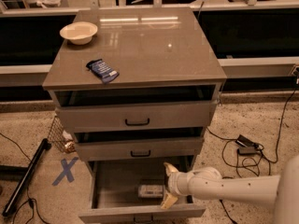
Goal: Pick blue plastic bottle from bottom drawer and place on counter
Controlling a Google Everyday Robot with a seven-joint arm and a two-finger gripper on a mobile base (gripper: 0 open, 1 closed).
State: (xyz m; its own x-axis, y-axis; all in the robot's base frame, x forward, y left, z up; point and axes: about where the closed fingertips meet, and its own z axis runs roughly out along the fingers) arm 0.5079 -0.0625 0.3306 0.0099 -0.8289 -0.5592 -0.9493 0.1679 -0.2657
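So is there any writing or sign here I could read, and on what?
"X": blue tape cross on the floor.
Snack packet on the counter: print too blurred to read.
Blue plastic bottle in the bottom drawer, beside the open gripper: label too blurred.

We take this for a robot lab: a taped blue cross [65,170] and loose cables [246,149] lie on the speckled floor [261,120]. Our gripper [168,185] hangs in the bottom drawer [140,213].
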